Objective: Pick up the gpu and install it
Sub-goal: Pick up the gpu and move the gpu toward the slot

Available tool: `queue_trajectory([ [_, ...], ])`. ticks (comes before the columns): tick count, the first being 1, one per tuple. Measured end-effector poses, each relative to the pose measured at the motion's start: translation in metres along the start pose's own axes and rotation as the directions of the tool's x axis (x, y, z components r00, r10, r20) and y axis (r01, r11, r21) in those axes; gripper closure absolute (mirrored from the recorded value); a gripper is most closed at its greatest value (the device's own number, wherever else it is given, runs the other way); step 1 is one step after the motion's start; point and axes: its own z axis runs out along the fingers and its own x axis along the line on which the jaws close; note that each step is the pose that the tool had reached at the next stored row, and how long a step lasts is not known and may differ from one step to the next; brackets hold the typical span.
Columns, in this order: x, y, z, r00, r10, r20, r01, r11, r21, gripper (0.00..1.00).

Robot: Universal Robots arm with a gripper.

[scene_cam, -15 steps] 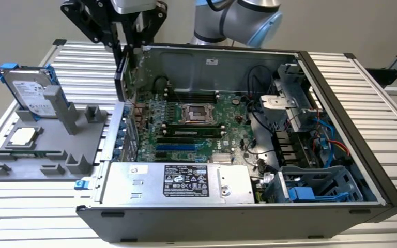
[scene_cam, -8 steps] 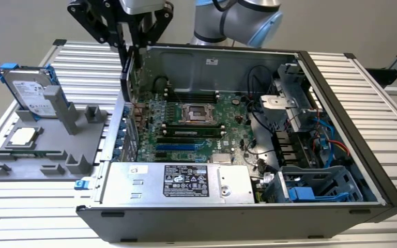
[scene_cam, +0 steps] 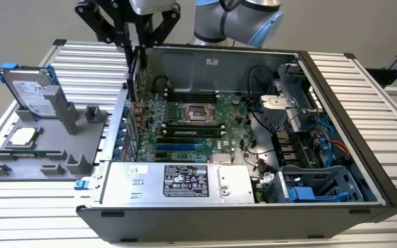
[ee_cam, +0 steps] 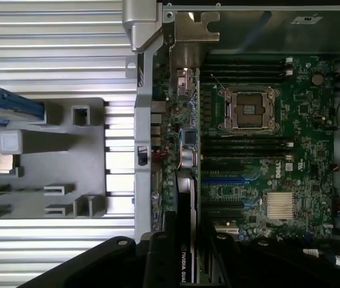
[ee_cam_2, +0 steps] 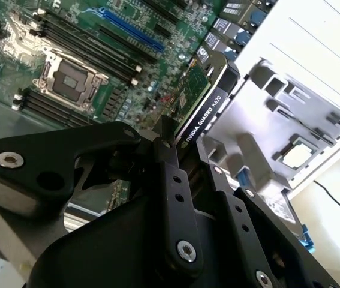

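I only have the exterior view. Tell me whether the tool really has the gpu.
Observer: Yes. In the second wrist view the tool is shut on the gpu, which is clamped between its fingers.
Operator: Give me the card's orientation.
Observer: Its black shroud faces the gray fixture; its green board faces the motherboard.
Operator: Report where the bracket end is.
Observer: In the first wrist view the silver bracket is at the end away from the tool.
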Motion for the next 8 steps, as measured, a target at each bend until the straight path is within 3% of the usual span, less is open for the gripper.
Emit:
queue_trajectory([
  [8, -0.009, 0.0002, 0.0, 1.0, -0.003, -0.0002, 0.003, 1.0, 0.0001, 1.0],
])
